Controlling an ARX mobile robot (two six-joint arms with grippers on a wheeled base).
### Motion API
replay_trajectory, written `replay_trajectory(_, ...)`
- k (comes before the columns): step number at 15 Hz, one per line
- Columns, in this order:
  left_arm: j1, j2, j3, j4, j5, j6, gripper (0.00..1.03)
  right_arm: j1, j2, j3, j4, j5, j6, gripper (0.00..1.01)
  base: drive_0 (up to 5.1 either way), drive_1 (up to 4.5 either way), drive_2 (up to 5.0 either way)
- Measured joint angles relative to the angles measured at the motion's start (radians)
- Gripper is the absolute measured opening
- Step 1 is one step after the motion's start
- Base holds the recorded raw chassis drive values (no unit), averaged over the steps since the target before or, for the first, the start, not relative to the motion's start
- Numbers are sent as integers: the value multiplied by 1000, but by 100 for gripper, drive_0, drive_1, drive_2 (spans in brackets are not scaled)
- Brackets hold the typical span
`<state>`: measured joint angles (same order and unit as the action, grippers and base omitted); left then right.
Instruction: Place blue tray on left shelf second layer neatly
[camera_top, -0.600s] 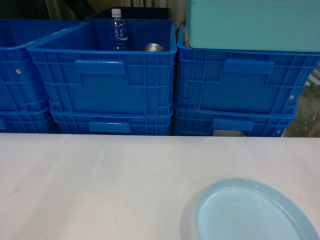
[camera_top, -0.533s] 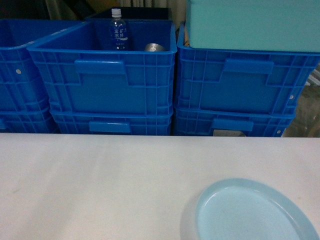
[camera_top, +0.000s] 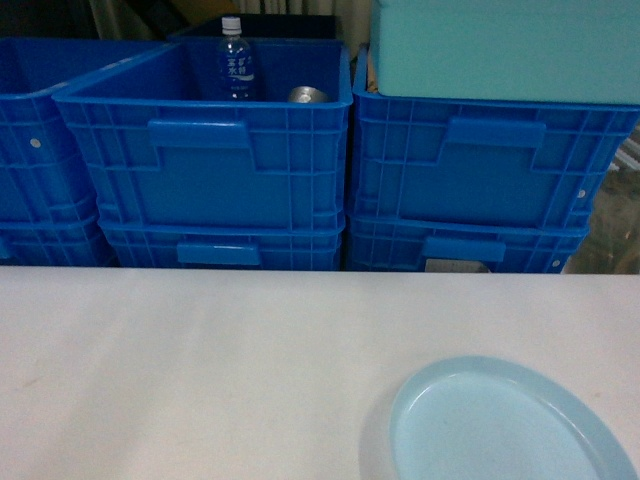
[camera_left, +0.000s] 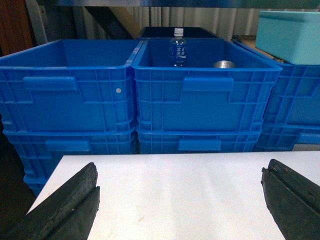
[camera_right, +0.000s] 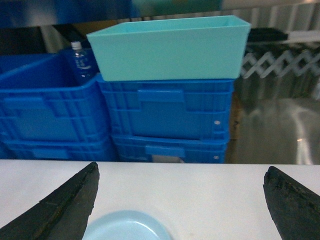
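blue tray (camera_top: 505, 425) sits on the white table (camera_top: 200, 370) at my near right in the head view, flat, cut off by the bottom edge of the frame. from the right wrist camera i see its far rim (camera_right: 127, 230) just below and between the two dark fingers, nothing touching it. my right gripper (camera_right: 180, 205) is spread wide, one finger (camera_right: 60, 207) at the left edge and the other at the right, holding nothing. my left gripper (camera_left: 182, 205) is spread wide as well over bare table, its fingers (camera_left: 65, 207) at both lower corners of its view, well apart from the tray.

behind the table stand stacked dark blue crates (camera_top: 210, 150). the middle top crate holds an upright water bottle (camera_top: 235, 60) and a metal can (camera_top: 308, 95) beside it. a teal box (camera_top: 505, 45) rests on the right crate stack (camera_top: 480, 170). i cannot make out the shelf clearly in any view.
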<state>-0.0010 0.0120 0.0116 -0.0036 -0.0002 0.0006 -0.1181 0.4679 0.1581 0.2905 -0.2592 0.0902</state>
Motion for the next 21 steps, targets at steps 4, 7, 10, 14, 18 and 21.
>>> replay_trajectory(4,0,0,0,0,0,0,98,8,724,316,61,-270,360,98,0,0,0)
replay_trajectory(7,0,0,0,0,0,0,98,39,1030,305,164,-180,496,98,0,0,0)
replay_trajectory(10,0,0,0,0,0,0,98,91,1098,227,221,-64,506,98,0,0,0)
replay_trajectory(14,0,0,0,0,0,0,98,70,1160,166,312,-58,457,98,0,0,0)
replay_trajectory(18,0,0,0,0,0,0,98,80,1223,130,366,-55,446,98,0,0,0)
replay_trajectory(21,0,0,0,0,0,0,98,104,1276,123,411,-50,447,98,0,0,0)
